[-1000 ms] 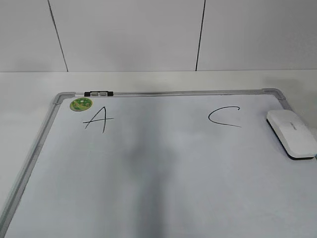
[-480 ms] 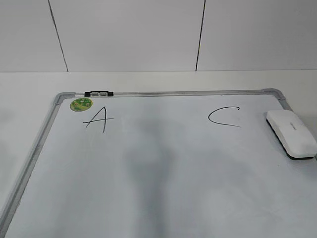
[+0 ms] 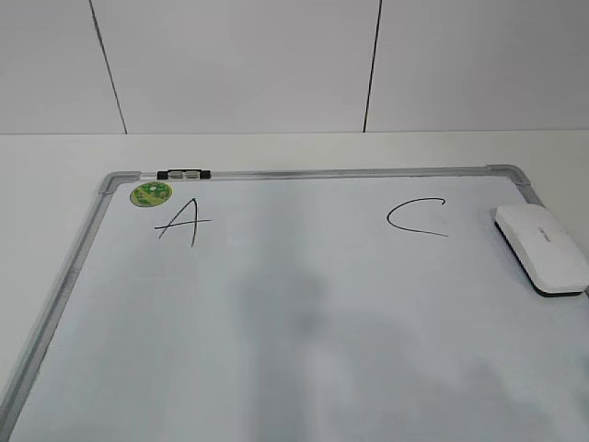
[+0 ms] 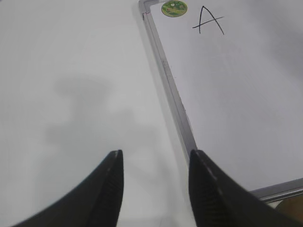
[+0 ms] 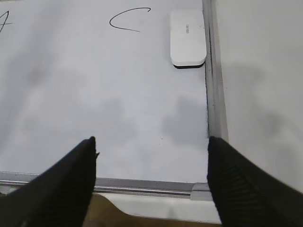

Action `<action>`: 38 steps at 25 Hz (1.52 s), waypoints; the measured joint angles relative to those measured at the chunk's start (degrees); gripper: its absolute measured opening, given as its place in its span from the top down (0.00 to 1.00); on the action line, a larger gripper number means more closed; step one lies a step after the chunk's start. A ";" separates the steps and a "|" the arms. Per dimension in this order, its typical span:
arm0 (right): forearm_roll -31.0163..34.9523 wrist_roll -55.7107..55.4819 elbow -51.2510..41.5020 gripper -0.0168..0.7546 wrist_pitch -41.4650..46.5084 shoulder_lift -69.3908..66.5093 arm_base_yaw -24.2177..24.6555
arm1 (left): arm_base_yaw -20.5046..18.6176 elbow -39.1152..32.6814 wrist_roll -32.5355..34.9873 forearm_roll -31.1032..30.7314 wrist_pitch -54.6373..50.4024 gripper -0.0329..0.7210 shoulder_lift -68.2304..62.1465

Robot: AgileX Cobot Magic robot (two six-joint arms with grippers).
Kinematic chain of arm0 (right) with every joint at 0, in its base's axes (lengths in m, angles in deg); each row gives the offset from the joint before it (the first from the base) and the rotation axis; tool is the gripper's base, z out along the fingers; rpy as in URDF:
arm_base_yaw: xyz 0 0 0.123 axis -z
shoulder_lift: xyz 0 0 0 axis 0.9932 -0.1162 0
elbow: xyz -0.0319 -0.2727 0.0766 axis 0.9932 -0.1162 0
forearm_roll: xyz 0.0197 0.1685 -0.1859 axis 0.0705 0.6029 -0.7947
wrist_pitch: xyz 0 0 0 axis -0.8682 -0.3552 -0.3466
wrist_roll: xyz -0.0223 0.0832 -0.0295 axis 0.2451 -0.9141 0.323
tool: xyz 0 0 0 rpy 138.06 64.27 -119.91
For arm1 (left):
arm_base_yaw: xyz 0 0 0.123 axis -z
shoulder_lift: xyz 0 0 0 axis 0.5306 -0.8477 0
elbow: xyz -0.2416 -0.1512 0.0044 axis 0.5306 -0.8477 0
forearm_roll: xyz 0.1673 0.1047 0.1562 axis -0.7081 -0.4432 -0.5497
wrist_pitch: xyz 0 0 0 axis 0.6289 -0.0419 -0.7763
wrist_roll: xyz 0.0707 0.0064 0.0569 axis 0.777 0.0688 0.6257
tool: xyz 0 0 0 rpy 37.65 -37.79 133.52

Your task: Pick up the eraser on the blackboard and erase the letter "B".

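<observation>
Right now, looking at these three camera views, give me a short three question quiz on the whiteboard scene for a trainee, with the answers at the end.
1. True or false: the eraser lies against the whiteboard frame's right side.
2. Which letters are on the board? A) A, B, C  B) A and C  C) only B
3. Fill in: the right gripper has its jaws ____.

Key:
1. True; the right wrist view shows it beside the right rail.
2. B; the "A" and the "C" show, with a bare gap between.
3. Open, holding nothing.
</observation>
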 joint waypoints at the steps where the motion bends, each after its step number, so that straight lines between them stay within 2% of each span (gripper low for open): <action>1: -0.26 0.09 -1.06 0.22 -0.23 1.78 0.00 | 0.00 -1.11 0.09 0.00 0.66 0.51 1.13; 7: -3.65 0.14 -6.91 0.22 -2.89 7.08 0.00 | 0.00 -4.65 0.22 0.00 3.86 0.56 6.17; 21: -5.25 0.23 -8.29 0.22 -5.56 7.17 0.00 | 0.08 -5.85 0.45 -0.52 2.85 0.57 6.42; 28: -8.27 1.43 -8.29 0.22 -5.70 7.17 0.00 | 0.08 -5.85 0.54 -0.52 2.76 0.57 6.42; 38: -8.17 1.45 -8.29 0.22 -5.80 7.17 0.00 | 0.08 -5.85 0.54 2.34 2.76 0.57 6.42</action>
